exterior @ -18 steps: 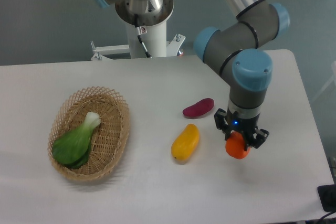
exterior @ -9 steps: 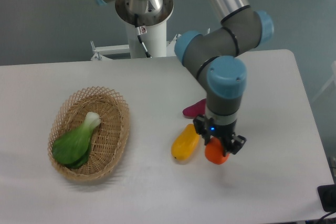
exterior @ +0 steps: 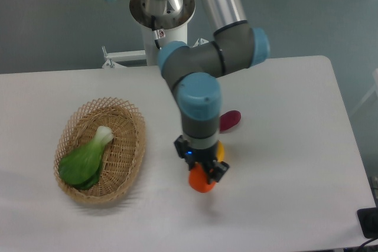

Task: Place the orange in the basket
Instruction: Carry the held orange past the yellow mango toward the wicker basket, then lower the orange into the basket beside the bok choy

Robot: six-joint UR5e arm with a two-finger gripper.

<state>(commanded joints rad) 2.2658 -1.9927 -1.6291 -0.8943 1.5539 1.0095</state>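
My gripper (exterior: 199, 171) is shut on the orange (exterior: 201, 182), a small round bright orange fruit, and holds it well above the table near the front middle. The oval woven wicker basket (exterior: 131, 149) lies at the left, well apart from the gripper. A green leafy vegetable (exterior: 85, 157) lies inside the basket.
A yellow-orange mango-like fruit (exterior: 220, 150) sits right behind the gripper, mostly hidden by it. A dark red elongated vegetable (exterior: 230, 119) lies further back, to the right of the arm. The robot's base (exterior: 160, 13) stands at the table's far edge.
The gripper has carried the orange leftward across the table, from right of the yellow fruit to in front of it, closer to the basket.
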